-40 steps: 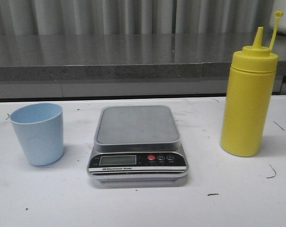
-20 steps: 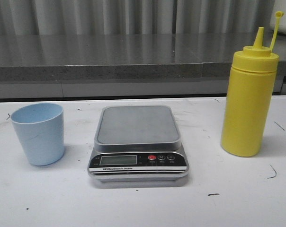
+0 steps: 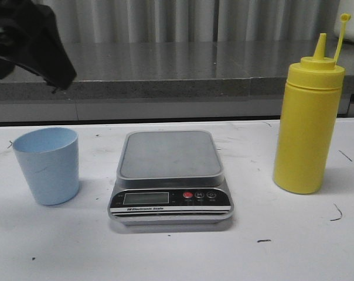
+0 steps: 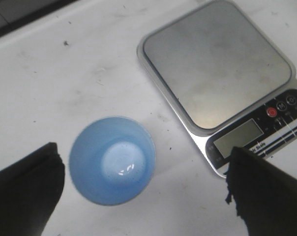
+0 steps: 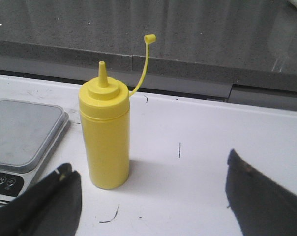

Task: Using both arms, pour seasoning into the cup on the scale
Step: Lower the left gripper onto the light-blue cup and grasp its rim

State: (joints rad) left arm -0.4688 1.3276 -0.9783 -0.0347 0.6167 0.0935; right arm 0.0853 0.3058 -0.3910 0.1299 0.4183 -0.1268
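Standing upright on the white table [image 3: 177,257]: blue cup [image 3: 47,165] at left, yellow bottle [image 3: 306,126] at right, scale [image 3: 170,175] between them, each well apart from the next. Nothing on the scale's grey platform; display blank as far as readable. Cup seen empty from above in the left wrist view [image 4: 112,160]. Bottle cap off the nozzle, held up on its thin tether (clear in the right wrist view [image 5: 105,132]). Left gripper [image 4: 138,196] poised above the cup, fingers [image 4: 25,184] spread wide, one to each side of it, not touching. Right gripper [image 5: 153,196] near the bottle, fingers [image 5: 259,196] also wide apart, touching nothing. In the front view only the left arm [image 3: 27,41] visible, upper left, above the cup.
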